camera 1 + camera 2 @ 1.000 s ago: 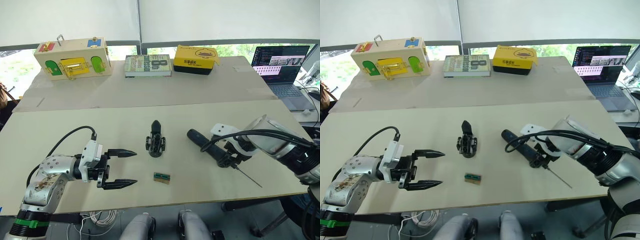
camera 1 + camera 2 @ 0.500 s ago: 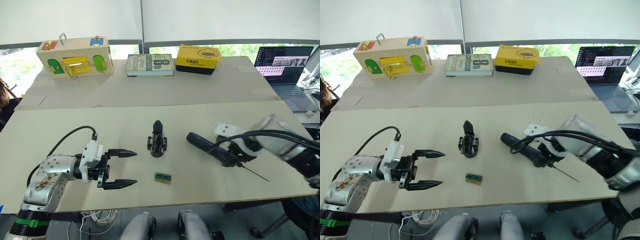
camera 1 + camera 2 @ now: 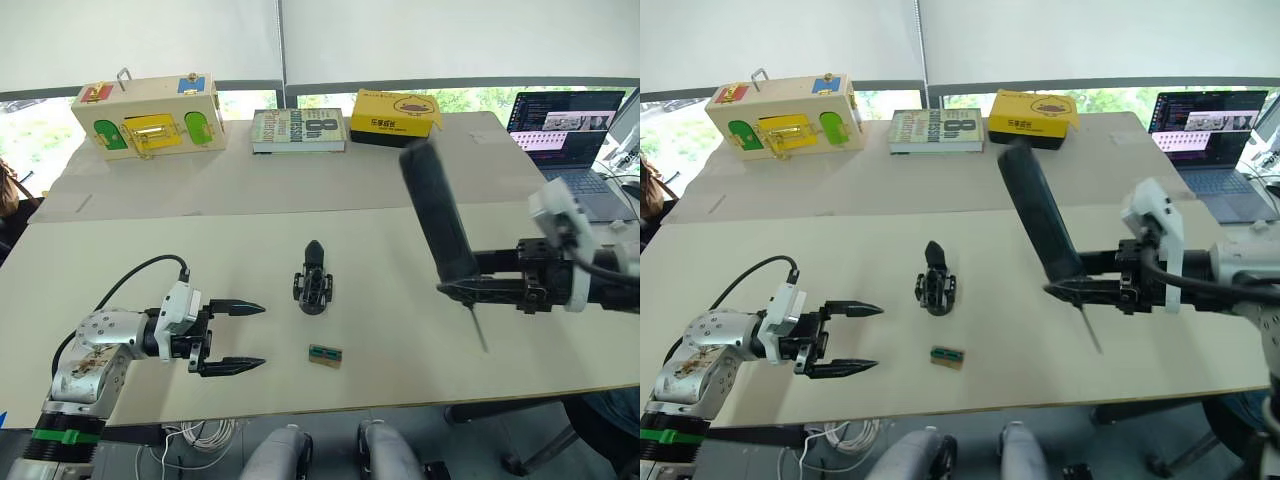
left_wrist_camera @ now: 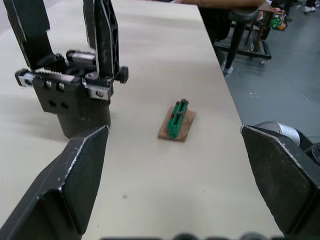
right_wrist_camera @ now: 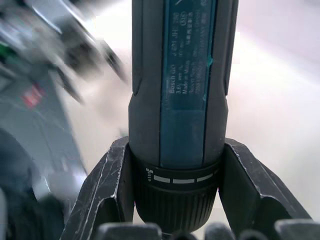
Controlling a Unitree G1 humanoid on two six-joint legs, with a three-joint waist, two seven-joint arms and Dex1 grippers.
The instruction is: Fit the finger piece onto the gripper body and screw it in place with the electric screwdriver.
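Observation:
The electric screwdriver [image 3: 437, 210] hangs above the table's right half, steeply tilted, its thin bit [image 3: 478, 328] pointing down. My right gripper [image 3: 455, 288] is shut on its lower collar [image 5: 177, 187], one finger on each side. The gripper body [image 3: 313, 292] stands upright at the table's middle, well left of the bit. The finger piece [image 3: 314, 252] sits at its top, tip pointing up. My left gripper [image 3: 260, 335] stands open near the front left, empty, with the body to its right and a little farther from me.
A small green-and-tan piece [image 3: 324, 354] lies just in front of the gripper body. A wooden latch box [image 3: 145, 112], a book [image 3: 298, 130] and a yellow box [image 3: 393, 117] line the far table. A laptop [image 3: 560, 130] is at the far right.
My right gripper has lifted the screwdriver off the table and swung it from lying flat to nearly upright, bit down. The left gripper has hardly moved.

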